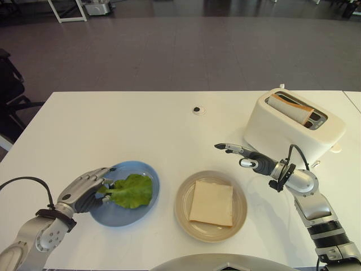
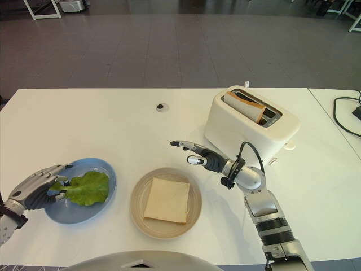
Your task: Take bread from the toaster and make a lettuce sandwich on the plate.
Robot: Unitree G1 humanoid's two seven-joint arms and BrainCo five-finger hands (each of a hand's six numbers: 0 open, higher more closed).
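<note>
A slice of bread [image 1: 211, 202] lies flat on the beige plate [image 1: 184, 206] near the table's front. A green lettuce leaf [image 1: 132, 190] rests on the blue plate [image 1: 148, 174] to its left. My left hand [image 1: 86, 189] is at the leaf's stem end, fingers still open around the stem. At the right stands the white toaster [image 1: 293, 127], with another bread slice [image 1: 290, 107] sticking out of one slot. My right hand [image 1: 242, 156] hovers between the beige plate and the toaster, fingers stretched out and holding nothing.
A small round black-and-white knob [image 1: 196, 110] sits at the table's middle back. A black cable [image 2: 344, 116] lies on the neighbouring table at the far right. Bare white tabletop [image 1: 113, 130] stretches to the left and back.
</note>
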